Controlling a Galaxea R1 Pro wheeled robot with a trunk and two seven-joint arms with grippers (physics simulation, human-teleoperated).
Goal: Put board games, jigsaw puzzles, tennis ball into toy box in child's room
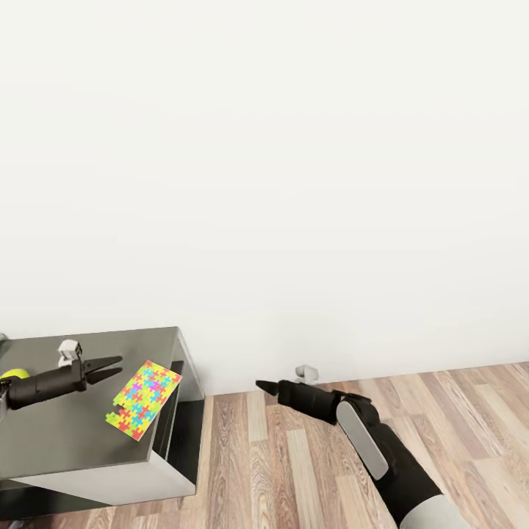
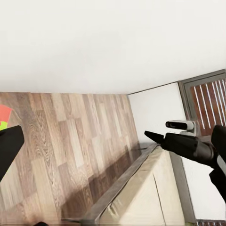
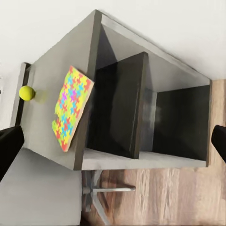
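1. One jigsaw puzzle point(image 1: 144, 399) lies flat on the table point(image 1: 73, 441) near its end edge — long axis running diagonally from the near left up toward the wall, notched corner nearest me.
2. One tennis ball point(image 1: 13, 375) rests on the same table top, well apart from the puzzle.
3. My left gripper point(image 1: 110, 367) hovers just beside the puzzle, fingers spread, empty.
4. My right gripper point(image 1: 261, 385) hangs over the plank floor point(image 1: 294, 470) — its fingers are spread apart, empty.
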